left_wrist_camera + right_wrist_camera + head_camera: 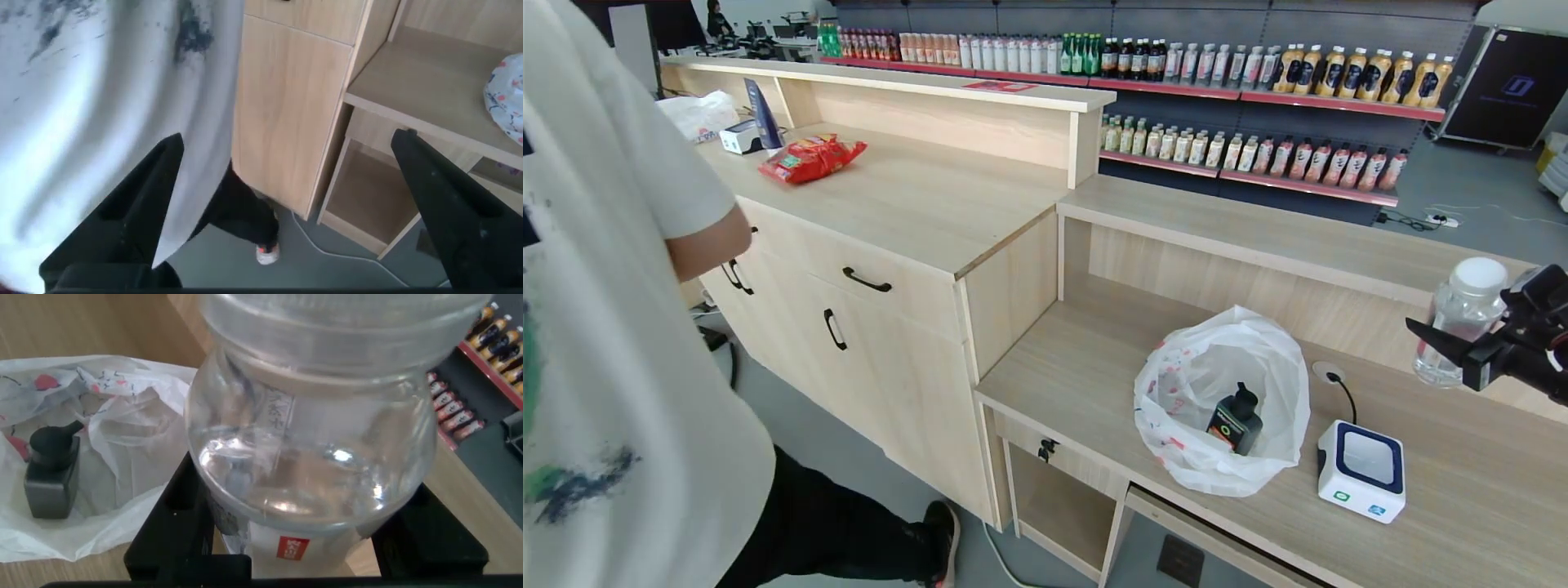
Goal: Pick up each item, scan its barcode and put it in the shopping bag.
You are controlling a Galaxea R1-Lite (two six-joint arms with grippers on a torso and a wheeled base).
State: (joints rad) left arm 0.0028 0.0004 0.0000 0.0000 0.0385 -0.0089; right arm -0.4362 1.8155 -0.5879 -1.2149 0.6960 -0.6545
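My right gripper (1462, 347) is shut on a clear bottle (1462, 314) with a white cap, held upright over the low counter to the right of the bag. In the right wrist view the clear bottle (319, 441) sits between the black fingers (176, 531). The white plastic shopping bag (1258, 359) stands open on the low counter with a black pump bottle (1235, 420) inside it. A white and blue scanner (1362, 469) sits just right of the bag. My left gripper (286, 204) is open with nothing in it, hanging over the floor beside the cabinet.
A red snack bag (813, 158) lies on the higher counter (931, 204) at the left. A person in a white shirt (605, 327) stands close at the left, right by my left gripper. Shelves of drink bottles (1217, 73) line the back.
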